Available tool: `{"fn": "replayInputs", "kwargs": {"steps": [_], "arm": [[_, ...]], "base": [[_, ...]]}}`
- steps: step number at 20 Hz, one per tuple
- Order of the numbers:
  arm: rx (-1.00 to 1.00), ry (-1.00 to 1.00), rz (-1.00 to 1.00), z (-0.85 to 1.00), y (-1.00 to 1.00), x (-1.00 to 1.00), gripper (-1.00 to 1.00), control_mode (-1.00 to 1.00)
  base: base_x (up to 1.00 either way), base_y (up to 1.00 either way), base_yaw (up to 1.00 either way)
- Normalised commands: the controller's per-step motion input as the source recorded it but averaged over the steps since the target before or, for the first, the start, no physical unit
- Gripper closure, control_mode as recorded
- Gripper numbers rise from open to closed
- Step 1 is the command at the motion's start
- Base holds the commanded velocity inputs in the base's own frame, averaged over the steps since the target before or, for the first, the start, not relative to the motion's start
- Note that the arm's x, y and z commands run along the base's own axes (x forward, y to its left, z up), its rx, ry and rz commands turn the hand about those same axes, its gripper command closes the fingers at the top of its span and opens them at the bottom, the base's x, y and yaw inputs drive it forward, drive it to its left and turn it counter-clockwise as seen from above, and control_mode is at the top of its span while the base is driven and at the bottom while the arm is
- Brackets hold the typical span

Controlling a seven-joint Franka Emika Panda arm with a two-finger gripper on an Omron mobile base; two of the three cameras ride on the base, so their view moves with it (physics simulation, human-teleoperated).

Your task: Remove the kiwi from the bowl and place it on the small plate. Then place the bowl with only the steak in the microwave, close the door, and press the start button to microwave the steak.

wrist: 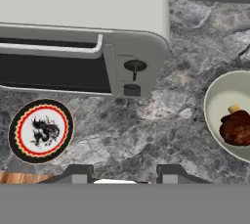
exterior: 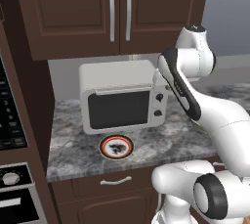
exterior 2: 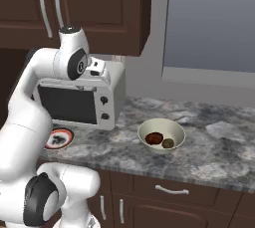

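Left base view — plate: small round plate with orange-red rim, white ring and black patterned centre (exterior: 116,146), flat on the grey marbled stone counter (exterior: 78,145), just in front of the white two-knob countertop oven (exterior: 124,96); well below the raised wrist, to its left.
Left base view — microwave: black keypad edge of the built-in black microwave (exterior: 7,105) at far left, well apart from the arm.
Right base view — bowl: round cream-white bowl with greyish-beige outside (exterior 2: 160,127), on the counter, below and to the right of the wrist.
Right base view — contents: small brown oval kiwi (exterior 2: 168,143) beside the dark reddish-brown steak chunk (exterior 2: 154,137), touching or nearly so.
Hand view — gripper: two dark fingertips of the gripper (wrist: 121,175) spread apart, nothing between, high above bare counter; plate lower left, bowl at right edge with steak showing.
Handling — kiwi: probably light, firm, rounded, apt to roll; best pinched across the short axis from above, on the side away from the steak.
Handling — bowl: likely stiff, smooth-walled; rim grip later.
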Motion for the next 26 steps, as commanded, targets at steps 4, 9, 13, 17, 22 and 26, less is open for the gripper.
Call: {"fn": "replayInputs", "kwargs": {"steps": [4,9,13,17,22,26], "arm": [[0.01,0.04,-0.03,-0.19,-0.35,-0.03,-1.0,-1.0],[0.02,0.12,-0.11,-0.29,-1.0,-0.09,-1.0,-1.0],[-0.01,0.16,-0.06,-0.66,-1.0,0.0,-1.0,-1.0],[-0.02,0.17,0.0,-0.88,-1.0,-0.01,-1.0,-1.0],[-0.02,0.28,0.03,-0.26,-0.6,0.0,-1.0,-1.0],[0.0,0.15,0.15,0.0,-0.48,0.0,-1.0,-1.0]], "base": [[0.0,0.0,0.0],[0.0,0.0,0.0],[0.0,0.0,0.0],[0.0,0.0,0.0],[0.0,0.0,0.0],[0.0,0.0,0.0]]}}
